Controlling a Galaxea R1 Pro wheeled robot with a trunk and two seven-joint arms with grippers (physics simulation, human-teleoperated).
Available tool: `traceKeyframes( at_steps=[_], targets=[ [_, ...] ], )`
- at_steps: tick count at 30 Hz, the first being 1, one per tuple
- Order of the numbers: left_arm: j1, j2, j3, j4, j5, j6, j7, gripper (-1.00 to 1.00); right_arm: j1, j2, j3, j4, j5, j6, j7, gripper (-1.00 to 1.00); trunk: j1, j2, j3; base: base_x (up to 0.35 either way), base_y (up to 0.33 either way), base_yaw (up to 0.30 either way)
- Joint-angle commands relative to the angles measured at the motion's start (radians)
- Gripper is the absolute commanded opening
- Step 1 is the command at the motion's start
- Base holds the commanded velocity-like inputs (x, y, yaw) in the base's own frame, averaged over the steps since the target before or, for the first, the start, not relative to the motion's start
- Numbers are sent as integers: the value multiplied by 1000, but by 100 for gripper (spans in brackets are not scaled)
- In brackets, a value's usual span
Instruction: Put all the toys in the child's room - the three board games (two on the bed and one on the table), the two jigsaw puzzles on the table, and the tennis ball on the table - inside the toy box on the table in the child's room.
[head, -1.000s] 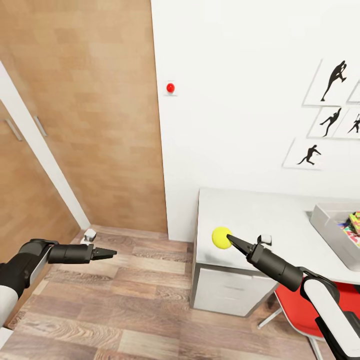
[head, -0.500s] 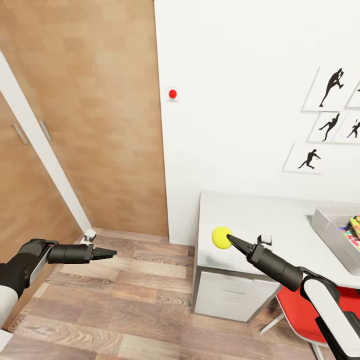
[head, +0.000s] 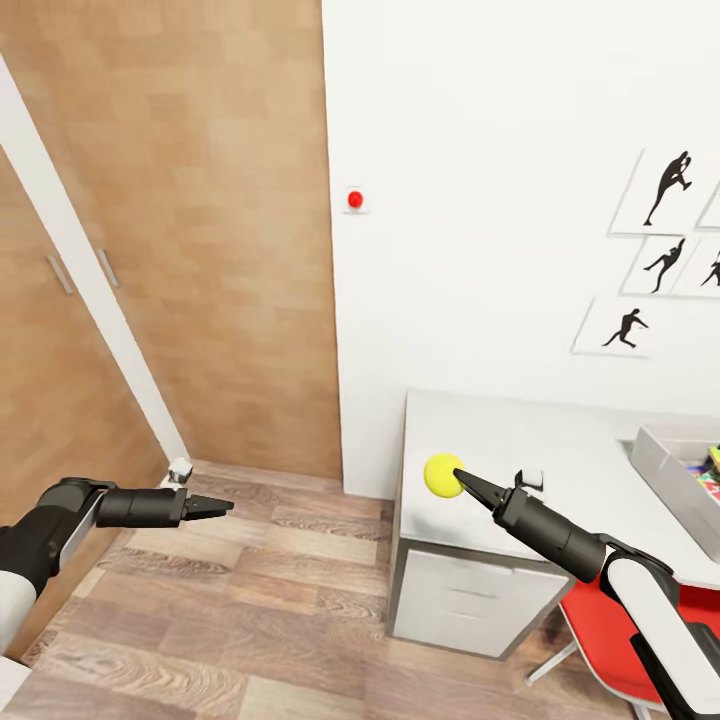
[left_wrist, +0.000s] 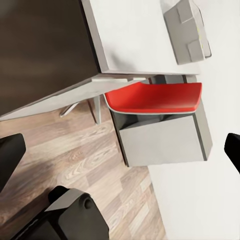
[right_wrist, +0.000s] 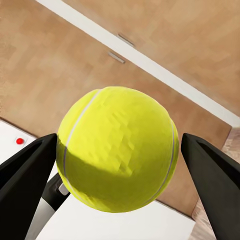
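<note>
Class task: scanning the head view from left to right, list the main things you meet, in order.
Left gripper over the wood floor → small red wall button → yellow-green tennis ball → right gripper → black sports-silhouette wall pictures → translucent grey toy box.

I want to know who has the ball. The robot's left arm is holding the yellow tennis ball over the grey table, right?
Not quite. It is the right gripper whose fingers hold the tennis ball over the table; the head view shows it. The left gripper hangs over the wood floor with nothing in it.
</note>
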Motion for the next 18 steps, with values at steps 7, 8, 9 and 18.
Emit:
traceKeyframes(
  at_steps=[7, 8, 9, 18],
  targets=[
    [-1, 1, -5, 0, 7, 11, 0, 100, -1, 0, 0, 0, -5, 4, -1, -100, 1, -2, 10, 0, 0, 70],
    [-2, 1, -5, 0, 8, 11, 0, 100, -1, 0, 0, 0, -5, 4, -1, -100, 1, -2, 12, 0, 0, 70],
    [-1, 1, -5, 0, 8, 11, 0, 100, -1, 0, 0, 1, -5, 4, -1, -100, 1, -2, 13, 0, 0, 70],
    [-1, 0, -5, 0, 7, 12, 0, 100, -1, -2, 0, 1, -5, 4, 0, -100, 1, -2, 28, 0, 0, 70]
  ],
)
